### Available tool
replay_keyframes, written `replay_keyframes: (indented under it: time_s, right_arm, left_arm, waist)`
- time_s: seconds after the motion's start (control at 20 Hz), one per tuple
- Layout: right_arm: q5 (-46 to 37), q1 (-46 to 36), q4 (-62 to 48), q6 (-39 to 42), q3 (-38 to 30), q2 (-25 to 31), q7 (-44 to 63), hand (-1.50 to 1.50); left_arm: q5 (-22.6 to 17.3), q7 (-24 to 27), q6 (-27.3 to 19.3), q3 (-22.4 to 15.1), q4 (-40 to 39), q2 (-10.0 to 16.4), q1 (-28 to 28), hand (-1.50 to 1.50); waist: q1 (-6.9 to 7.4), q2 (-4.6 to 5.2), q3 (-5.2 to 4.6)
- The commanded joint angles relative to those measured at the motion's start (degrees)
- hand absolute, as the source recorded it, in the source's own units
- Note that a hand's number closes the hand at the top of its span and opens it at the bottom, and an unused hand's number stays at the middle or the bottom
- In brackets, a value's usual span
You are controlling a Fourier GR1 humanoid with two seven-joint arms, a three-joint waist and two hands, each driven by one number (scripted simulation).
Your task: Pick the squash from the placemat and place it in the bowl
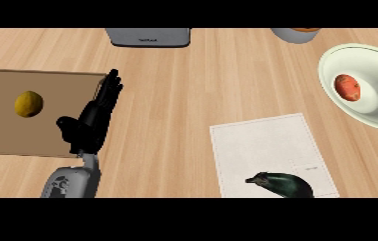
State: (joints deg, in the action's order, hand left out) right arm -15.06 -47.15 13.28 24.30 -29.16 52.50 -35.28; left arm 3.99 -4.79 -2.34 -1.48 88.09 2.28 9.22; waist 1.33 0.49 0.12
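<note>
1. Nearest, at the view's lower edge and well to the right of the hand, the squash [284,184] lies on the placemat [266,145]. The squash is dark green, glossy and rounded, with a short stem end pointing left. The placemat is a pale, flat rectangle set slightly askew.
2. A grey forearm [70,182] comes up at the lower left and ends in the black left hand [92,120]. The hand is released, with fingers [111,87] straight and close together, pointing away, and the thumb out to the left. It holds nothing.
3. The hand shows over the right edge of a flat brown mat [44,135]; whether it touches the mat cannot be told.
4. To the left of the hand, a small, oval, matte yellow fruit [28,104] sits on that mat.
5. The tabletop [184,95] is light wood with a lengthwise grain.
6. Far to the right of the hand, the smooth, off-white bowl [347,60] holds a round red fruit [347,86].
7. Beyond the fingertips stand a grey box [148,36] with rounded corners and, further right, a grey cup [294,36].
</note>
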Motion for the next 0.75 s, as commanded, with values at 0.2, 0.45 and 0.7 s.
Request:
replay_keyframes:
  time_s: [0.2, 0.45, 0.7]
  right_arm:
    - [3.5, 6.5, -3.0, 13.2, -2.7, 5.0, -5.1, -1.50]
    - [3.7, 10.1, -1.3, 15.7, -2.0, 4.7, -8.0, -1.50]
    - [3.9, 13.4, -0.1, 16.3, -1.4, 4.3, -10.1, -1.50]
  left_arm:
    - [-0.8, -0.7, 1.3, 0.2, 0.1, 0.5, 1.1, 0.00]
    - [1.3, 3.0, -1.3, -1.5, 0.4, -1.9, -2.4, 0.00]
    - [1.1, 0.5, -0.9, -0.3, -0.2, -0.5, -0.5, 0.00]
  waist:
    - [-0.28, 0.15, 0.11]
    - [-0.21, 0.10, 0.13]
    - [-0.36, 0.17, 0.17]
